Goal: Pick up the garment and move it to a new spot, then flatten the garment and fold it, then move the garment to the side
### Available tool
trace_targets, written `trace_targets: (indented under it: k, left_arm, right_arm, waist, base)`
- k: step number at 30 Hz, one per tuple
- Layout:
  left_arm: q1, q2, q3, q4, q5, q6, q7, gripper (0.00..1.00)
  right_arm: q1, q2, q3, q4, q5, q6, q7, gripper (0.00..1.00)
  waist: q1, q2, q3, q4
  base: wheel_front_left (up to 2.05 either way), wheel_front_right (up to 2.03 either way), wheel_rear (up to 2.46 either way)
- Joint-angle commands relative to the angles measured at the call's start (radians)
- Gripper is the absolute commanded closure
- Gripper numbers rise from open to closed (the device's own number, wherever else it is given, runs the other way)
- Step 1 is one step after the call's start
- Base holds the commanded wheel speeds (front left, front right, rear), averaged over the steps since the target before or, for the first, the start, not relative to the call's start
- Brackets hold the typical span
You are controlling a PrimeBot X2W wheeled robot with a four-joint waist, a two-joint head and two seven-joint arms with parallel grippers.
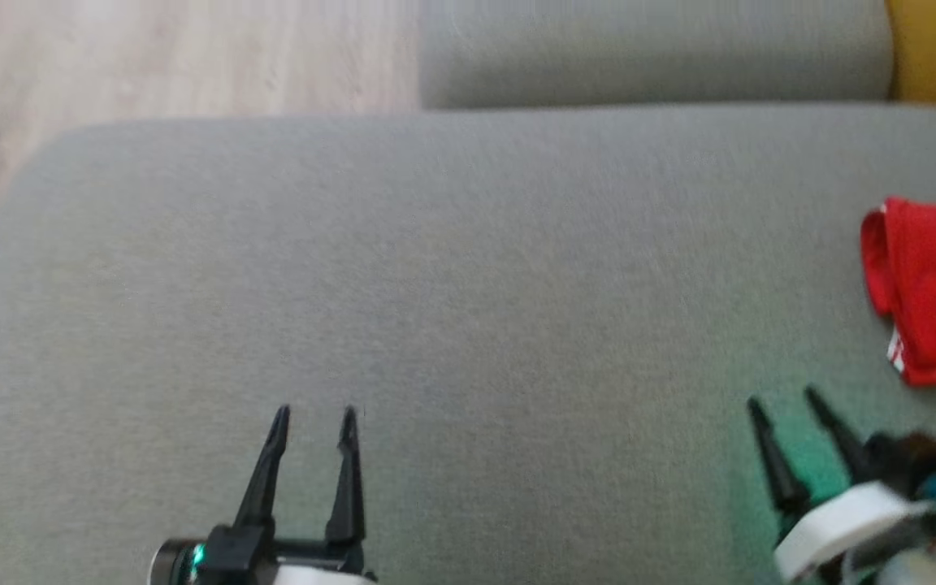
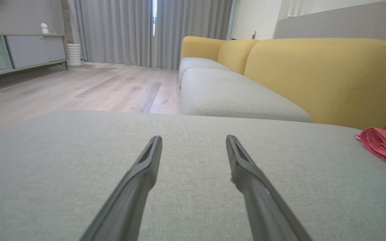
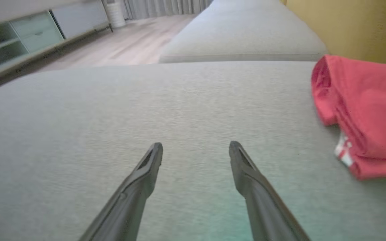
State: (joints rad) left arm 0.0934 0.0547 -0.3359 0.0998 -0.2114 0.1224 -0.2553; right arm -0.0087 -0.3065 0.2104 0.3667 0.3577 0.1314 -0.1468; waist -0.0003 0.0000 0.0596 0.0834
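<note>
Folded red garment [image 1: 935, 292] at the right end of the grey seat cushion [image 1: 468, 268].
My left gripper [image 1: 315, 414] and right gripper [image 1: 782, 398] hover with fingers parted, holding nothing; the garment lies near my right gripper, not touching it.

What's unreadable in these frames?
- Red garment: the right edge crops it in all three views, so its full outline is unknown.
- Its white trim: blurred in the head view, pattern unreadable.
- Left gripper and right gripper: both open, but their gap above the grey cushion is unclear.
</note>
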Motion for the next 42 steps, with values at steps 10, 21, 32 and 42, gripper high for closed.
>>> trace_targets:
  k: [10, 21, 32, 42]
  left_arm:
    - [0.091, -0.005, 0.106, -0.044, 0.029, -0.045, -0.006, 0.0]
    - [0.157, -0.005, 0.161, -0.087, 0.064, -0.079, -0.006, 0.0]
    - [0.167, -0.005, 0.171, -0.081, 0.075, -0.087, -0.006, 0.0]
    - [0.207, 0.002, 0.138, 0.003, 0.071, -0.088, 0.0, 1.0]
  right_arm:
    - [0.114, 0.192, -0.121, -0.195, -0.179, -0.001, -0.115, 0.0]
    - [0.301, 0.254, -0.173, -0.364, -0.263, -0.001, -0.115, 0.0]
    - [0.322, 0.256, -0.158, -0.368, -0.26, -0.001, -0.115, 0.0]
    - [0.352, 0.265, -0.183, -0.284, -0.254, 0.0, -0.1, 1.0]
  waist:
    - [0.0003, 0.0, -0.146, 0.068]
    - [0.0003, 0.0, -0.171, 0.033]
    - [0.0003, 0.0, -0.184, 0.014]
    - [0.0003, 0.0, -0.192, 0.012]
  base:
    - [0.0, 0.0, 0.0]
    - [0.0, 0.0, 0.0]
    - [0.0, 0.0, 0.0]
    - [0.0, 0.0, 0.0]
